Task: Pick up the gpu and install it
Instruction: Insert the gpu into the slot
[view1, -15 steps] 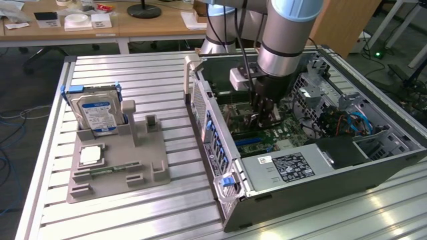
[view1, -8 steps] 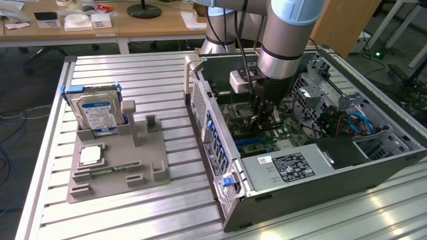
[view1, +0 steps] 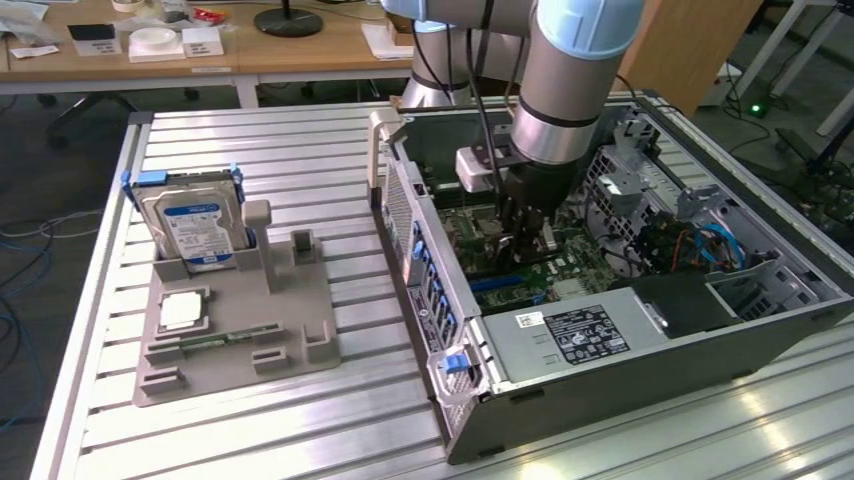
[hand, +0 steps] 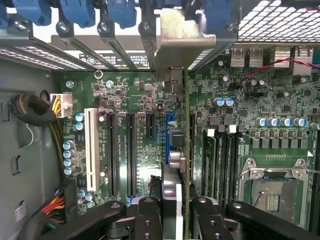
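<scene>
Exterior view: a Universal Robots arm (view1: 567, 90) reaches down into an open computer case (view1: 601, 290) lying on a slatted aluminium table (view1: 267, 430). At the centre of the case the gripper (view1: 523, 245) hangs just above the green motherboard (view1: 561, 265), its fingers drawn narrow on the gpu (view1: 514, 250), a thin dark card held edge-on and upright, largely hidden behind the fingers. At about 5 o'clock from the gripper sits the grey power supply (view1: 574, 335) with a black label; at 3 o'clock a metal drive cage (view1: 641, 180) and blue cables (view1: 714, 245). Well apart, at 9 o'clock from the case, a grey holder tray (view1: 234, 330) carries an upright hard drive (view1: 196, 230) with a blue-white label, a flat silver processor (view1: 182, 310) and a thin green memory stick (view1: 227, 337). Wooden desks (view1: 200, 50) stand at 12 o'clock beyond the table. Wrist view: the two black fingers (hand: 150, 220) clamp the gpu (hand: 184, 145), seen edge-on as a thin line running from the gripper (hand: 177, 220) toward 12 o'clock, its silver end bracket (hand: 182, 42) meeting the slotted rear wall of the case beside blue slot latches (hand: 80, 12). The card stands over the motherboard (hand: 135, 100) among the dark expansion slots, with a white slot (hand: 91, 145) at 9 o'clock and the processor socket (hand: 272, 192) at about 4 o'clock. Whether the card's edge is seated in a slot cannot be told.
</scene>
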